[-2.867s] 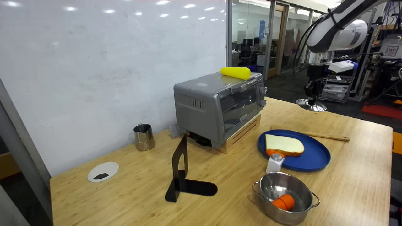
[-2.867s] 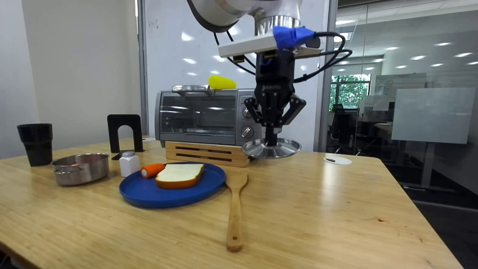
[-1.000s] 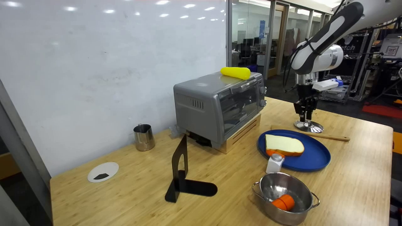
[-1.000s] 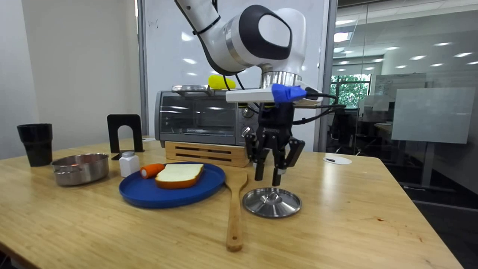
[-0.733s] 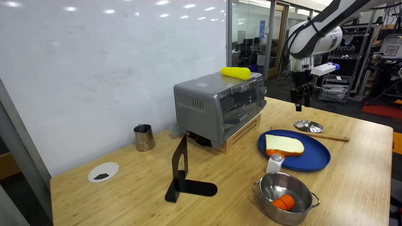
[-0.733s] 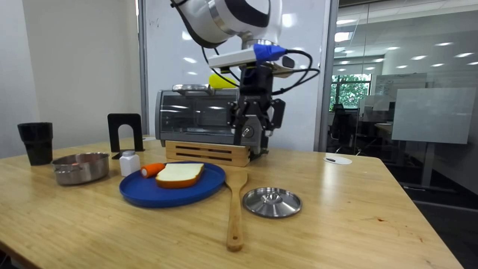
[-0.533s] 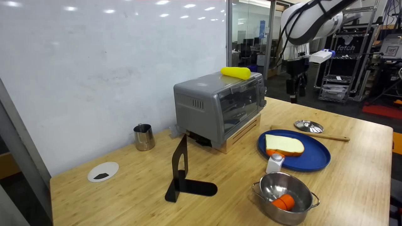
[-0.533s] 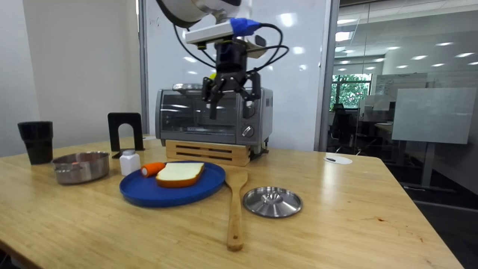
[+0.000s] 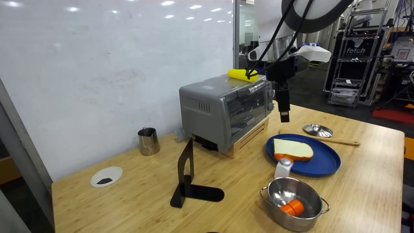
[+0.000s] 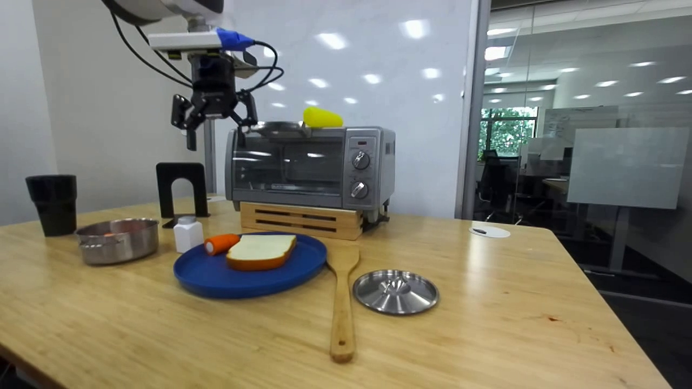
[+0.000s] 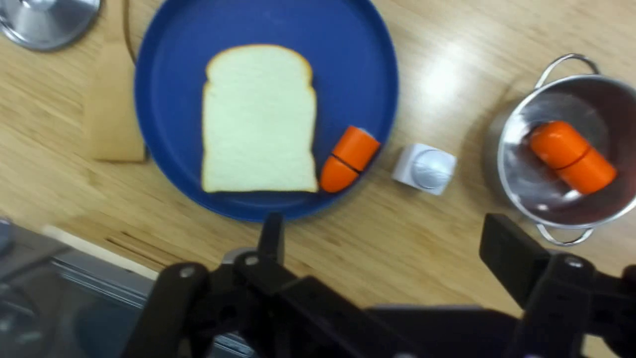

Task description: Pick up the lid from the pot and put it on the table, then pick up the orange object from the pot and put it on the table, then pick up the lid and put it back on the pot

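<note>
On the wooden table [image 10: 486, 335] lies the shiny steel lid [image 10: 396, 292], knob up, beside the wooden spatula; it also shows at the top left corner of the wrist view. The steel pot [image 9: 294, 223] stands uncovered, with the orange object [image 9: 292, 208] lying on its floor. In the wrist view the pot [image 11: 608, 107] is at the right edge, and the orange object [image 11: 571, 156] lies slantwise inside it. My gripper [image 11: 385, 226] is open and holds nothing. In an exterior view the gripper [image 10: 217, 141] hangs high above the table, well away from the lid and not over the pot.
A blue plate [image 10: 238, 289] carries a bread slice [image 11: 259, 119] and another orange piece [image 11: 350, 159]. A white shaker [image 11: 427, 169] stands between plate and pot. The toaster oven [image 9: 207, 113], black bookend [image 9: 185, 174], black cup [image 10: 52, 205] and spatula [image 10: 341, 302] are also around.
The lid, earlier held in the air, came down onto the table and was let go. My gripper rose off it, opened wider and travelled across toward the pot's side of the table.
</note>
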{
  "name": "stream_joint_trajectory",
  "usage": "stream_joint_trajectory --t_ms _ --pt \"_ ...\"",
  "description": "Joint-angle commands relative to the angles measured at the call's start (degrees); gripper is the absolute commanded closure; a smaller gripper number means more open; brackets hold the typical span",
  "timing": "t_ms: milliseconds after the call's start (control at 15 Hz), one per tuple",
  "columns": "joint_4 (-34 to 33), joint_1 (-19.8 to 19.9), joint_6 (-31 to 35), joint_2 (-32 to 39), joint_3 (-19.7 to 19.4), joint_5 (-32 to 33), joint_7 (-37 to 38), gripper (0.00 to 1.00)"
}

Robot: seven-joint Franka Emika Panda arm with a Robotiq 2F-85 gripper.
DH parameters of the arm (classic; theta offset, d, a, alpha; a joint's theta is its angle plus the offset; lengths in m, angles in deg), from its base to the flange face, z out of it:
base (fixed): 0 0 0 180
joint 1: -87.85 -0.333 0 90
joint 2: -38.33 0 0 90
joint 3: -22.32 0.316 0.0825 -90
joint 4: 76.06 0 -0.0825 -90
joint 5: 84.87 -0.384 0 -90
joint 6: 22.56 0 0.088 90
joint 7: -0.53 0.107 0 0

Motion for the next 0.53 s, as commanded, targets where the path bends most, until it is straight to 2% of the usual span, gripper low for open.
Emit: stream_joint_trajectory --t_ms 0,267,467 --pt "2.5 -5.3 1.0 -0.6 5.3 -0.7 -1.7 0.0" --pt "5.0 -9.5 3.4 -1.2 9.1 -1.3 -7.8 0.0" --pt "9.7 -10.7 4.9 -5.5 9.7 -4.2 -17.2 0.0"
